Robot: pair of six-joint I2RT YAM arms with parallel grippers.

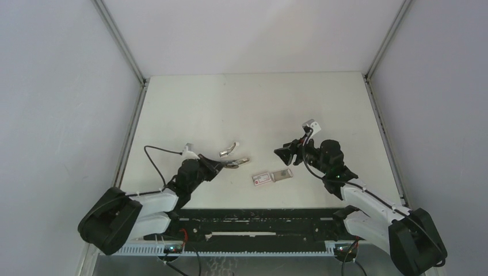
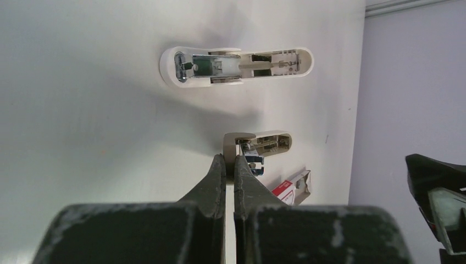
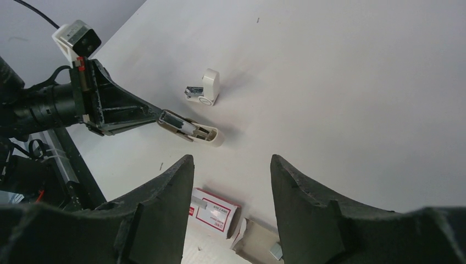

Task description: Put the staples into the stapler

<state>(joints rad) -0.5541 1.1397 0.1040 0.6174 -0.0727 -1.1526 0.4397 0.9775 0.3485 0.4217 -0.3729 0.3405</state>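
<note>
**Left pincer grasps the stapler beside the box**

The left gripper [image 2: 231,163] is clenched on one end of the stapler [image 2: 265,142]. Its fingers are pressed nearly together, and the white body with its grey metal inner arm juts out past the tips. Seen from above, the stapler sits just beyond the red-and-white box [image 1: 262,179], towards the left arm's side, low over the table [image 1: 253,103].

A second white stapler [image 2: 236,66] lies opened into an L shape, a little farther from the box on that same side.

The box's tan tray [image 3: 254,241] is slid out on the right arm's side. A small grey bit [image 3: 276,251] lies in it; I cannot tell whether it is the staples.

The right gripper [image 3: 231,165] is released, jaws apart with nothing between them. It hangs just beyond the tray end of the box.
</note>
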